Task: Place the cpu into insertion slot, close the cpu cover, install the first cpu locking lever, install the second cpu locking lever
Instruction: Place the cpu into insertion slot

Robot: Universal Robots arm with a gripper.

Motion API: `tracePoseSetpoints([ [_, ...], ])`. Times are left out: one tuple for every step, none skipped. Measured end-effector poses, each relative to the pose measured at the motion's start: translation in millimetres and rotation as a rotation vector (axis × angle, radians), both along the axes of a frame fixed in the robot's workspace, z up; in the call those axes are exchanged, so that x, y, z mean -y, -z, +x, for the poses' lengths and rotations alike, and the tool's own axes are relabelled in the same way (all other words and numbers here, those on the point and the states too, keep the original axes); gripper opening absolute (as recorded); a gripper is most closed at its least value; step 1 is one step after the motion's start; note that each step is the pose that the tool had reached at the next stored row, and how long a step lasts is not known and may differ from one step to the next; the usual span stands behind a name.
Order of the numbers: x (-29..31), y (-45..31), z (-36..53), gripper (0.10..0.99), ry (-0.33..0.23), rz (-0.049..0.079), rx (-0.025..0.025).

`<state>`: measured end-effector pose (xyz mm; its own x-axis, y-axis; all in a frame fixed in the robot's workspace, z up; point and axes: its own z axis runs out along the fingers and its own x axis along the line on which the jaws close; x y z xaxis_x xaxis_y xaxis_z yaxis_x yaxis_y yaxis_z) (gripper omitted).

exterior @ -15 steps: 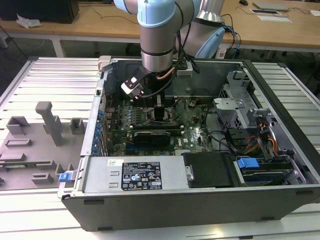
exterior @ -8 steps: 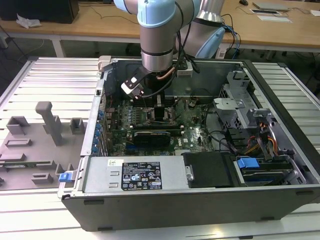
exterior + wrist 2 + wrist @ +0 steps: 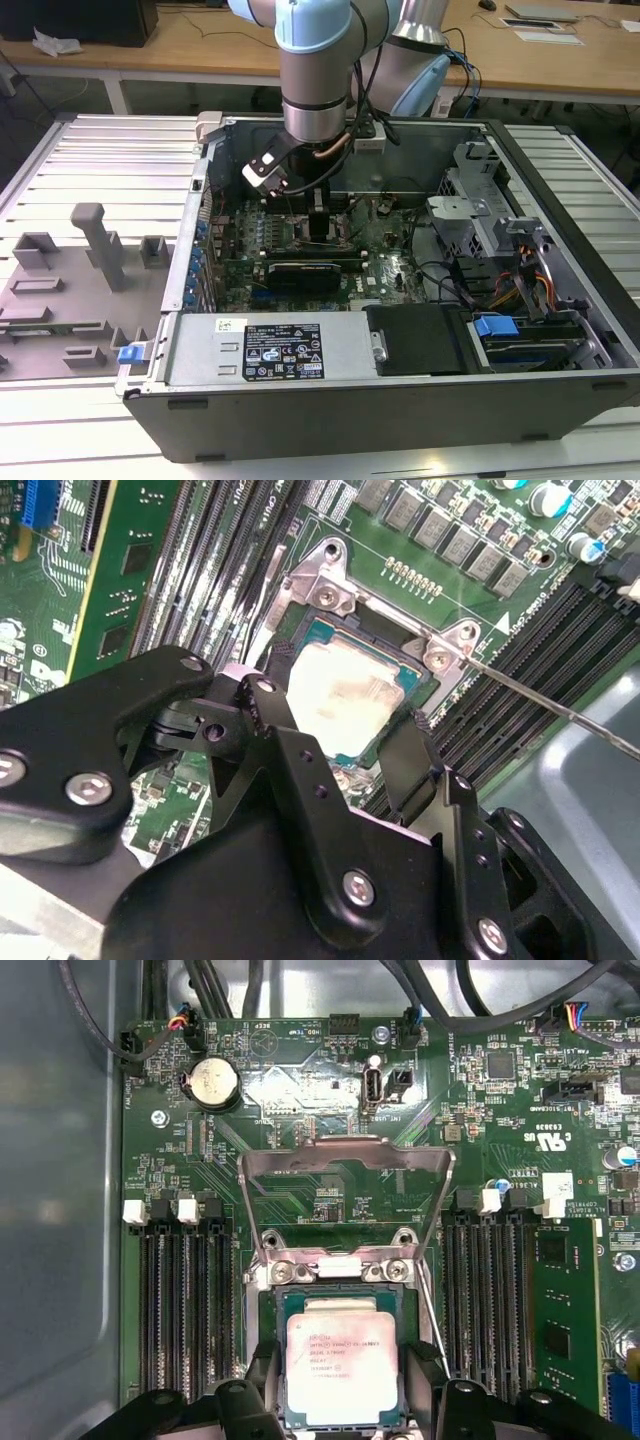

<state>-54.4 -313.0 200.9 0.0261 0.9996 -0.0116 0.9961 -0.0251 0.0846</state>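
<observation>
The cpu [image 3: 342, 1365] lies with its pale metal top up inside the insertion slot [image 3: 270, 1305], also seen as cpu [image 3: 350, 692] in the second wrist view. My gripper [image 3: 342, 1385] is straight over it, one black finger [image 3: 268, 708] at each of two opposite chip edges, not yet closed on them. The cpu cover [image 3: 345, 1155] stands swung open and upright beyond the slot. A thin locking lever [image 3: 560, 710] sticks out, unlatched, beside the socket. In the exterior view the gripper [image 3: 318, 215] reaches down into the open computer case.
Black memory slots [image 3: 185, 1310] flank the socket on both sides, and a green card [image 3: 565, 1300] stands near one group. A coin battery [image 3: 213, 1080] and cables lie beyond the cover. The case walls [image 3: 560, 250], drive bays and a grey fixture block [image 3: 95, 245] surround the board.
</observation>
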Motion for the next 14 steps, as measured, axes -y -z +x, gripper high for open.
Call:
tracePoseSetpoints([
  [0.0, -0.1, 0.0, 0.616, 0.000, 0.000, 0.0000],
  [0.1, -0.3, 0.0, 0.616, 0.000, 0.000, -0.0002],
  [0.1, -0.4, 0.0, 0.616, 0.000, 0.000, -0.0002],
  [0.1, -0.6, 0.0, 0.616, 0.000, 0.000, -0.0001],
  [0.0, -0.8, 0.0, 0.616, 0.000, 0.000, -0.0002],
  [0.1, -0.9, 0.0, 0.616, 0.000, 0.000, -0.0002],
  [0.1, -1.0, -0.1, 0.600, 0.000, 0.000, -0.0003],
  [0.0, -1.2, 0.0, 0.529, 0.000, 0.000, -0.0001],
  [0.1, -1.4, 0.0, 0.529, 0.000, 0.000, -0.0002],
  [0.1, -1.5, 0.0, 0.529, 0.000, 0.000, -0.0002],
  [0.1, -1.6, 0.2, 0.529, 0.000, 0.000, -0.0003],
  [0.1, -1.6, 0.3, 0.529, 0.000, 0.000, -0.0002],
  [0.1, -1.6, 0.3, 0.529, 0.000, 0.000, -0.0003],
  [0.1, -1.6, 0.3, 0.529, 0.000, 0.000, -0.0003],
])
